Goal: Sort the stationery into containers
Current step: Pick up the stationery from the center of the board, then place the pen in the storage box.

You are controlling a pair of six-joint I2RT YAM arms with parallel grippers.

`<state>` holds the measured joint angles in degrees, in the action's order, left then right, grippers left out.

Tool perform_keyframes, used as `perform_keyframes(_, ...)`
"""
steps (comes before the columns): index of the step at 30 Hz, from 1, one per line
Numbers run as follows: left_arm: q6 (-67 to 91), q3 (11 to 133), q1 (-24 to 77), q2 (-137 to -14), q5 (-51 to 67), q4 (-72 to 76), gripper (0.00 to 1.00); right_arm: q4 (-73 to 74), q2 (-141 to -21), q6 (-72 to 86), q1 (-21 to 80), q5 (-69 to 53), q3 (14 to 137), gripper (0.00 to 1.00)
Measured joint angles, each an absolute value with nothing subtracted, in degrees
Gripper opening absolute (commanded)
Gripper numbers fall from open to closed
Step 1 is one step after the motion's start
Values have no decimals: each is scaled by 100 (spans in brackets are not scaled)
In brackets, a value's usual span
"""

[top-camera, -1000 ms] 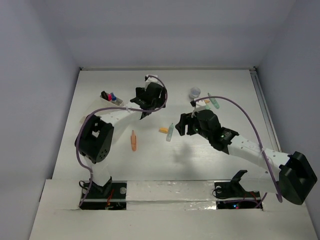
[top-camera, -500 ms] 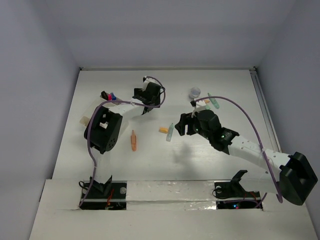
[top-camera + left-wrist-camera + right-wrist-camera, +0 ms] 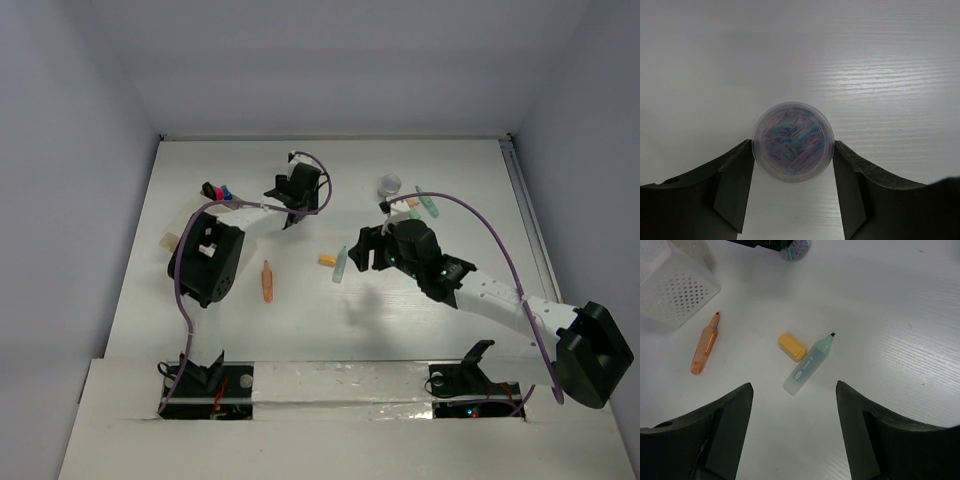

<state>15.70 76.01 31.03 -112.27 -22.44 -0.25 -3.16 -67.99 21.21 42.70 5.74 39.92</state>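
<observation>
narrowing over the last second, the left pincer [image 3: 793,148] now has both pads against the sides of a round clear jar [image 3: 793,135]. the jar stands on the bench [image 3: 875,55], right of the white bins [image 3: 675,290]. grip looks made, so a lift toward a bin seems next. left arm has drawn its elbow in; wrist points down at a slant. centre: orange marker [image 3: 704,345], orange piece [image 3: 792,346] and pale green highlighter [image 3: 810,365] lie loose. right pincer [image 3: 794,386] hangs wide above them, unmoved, holding nothing.
</observation>
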Motion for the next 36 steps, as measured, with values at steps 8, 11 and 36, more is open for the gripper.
perform_keyframes(8, 1529, 7999, 3098, -9946, -1962, -648, 15, -346, -6757, 2123, 4270, 495, 3988, 73)
perform_keyframes(11, 1452, 8630, 3035, -9190, -2005, -821, 15, -346, -6689, 2126, 4270, 440, 3975, 73)
perform_keyframes(36, 1459, 6543, -285, -7699, -1306, -1962, 13, -340, -5872, 2209, 4270, 99, 3848, 73)
